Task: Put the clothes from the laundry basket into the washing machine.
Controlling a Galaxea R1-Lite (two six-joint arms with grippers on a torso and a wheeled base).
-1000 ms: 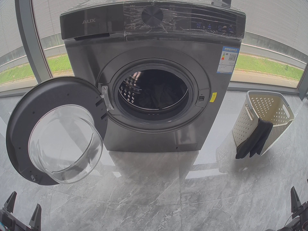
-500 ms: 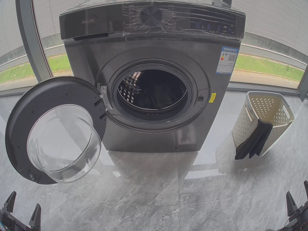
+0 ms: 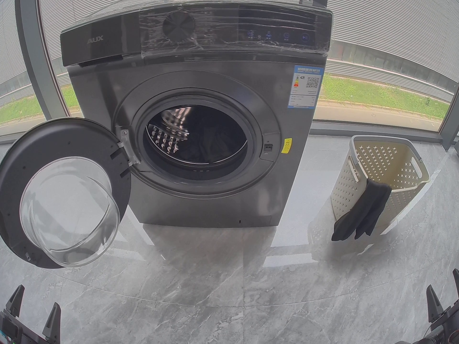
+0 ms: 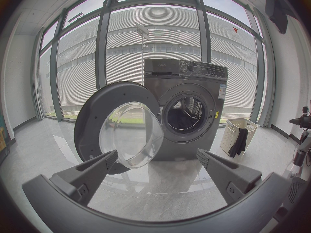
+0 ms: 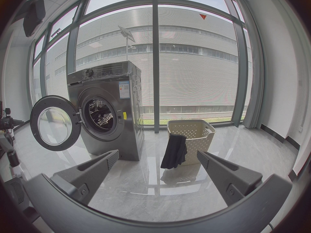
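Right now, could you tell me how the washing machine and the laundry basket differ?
The washing machine is dark grey and solid-walled; the laundry basket is cream and perforated. The washing machine is taller and opens at the front, its door swung wide; the laundry basket opens at the top, with a black garment draped over its rim. Both stand on the floor.

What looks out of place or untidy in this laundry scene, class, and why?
The dark garment is draped over the front rim of the laundry basket and hangs mostly down the outside wall rather than lying inside. Clear plastic film also covers the control panel of the washing machine.
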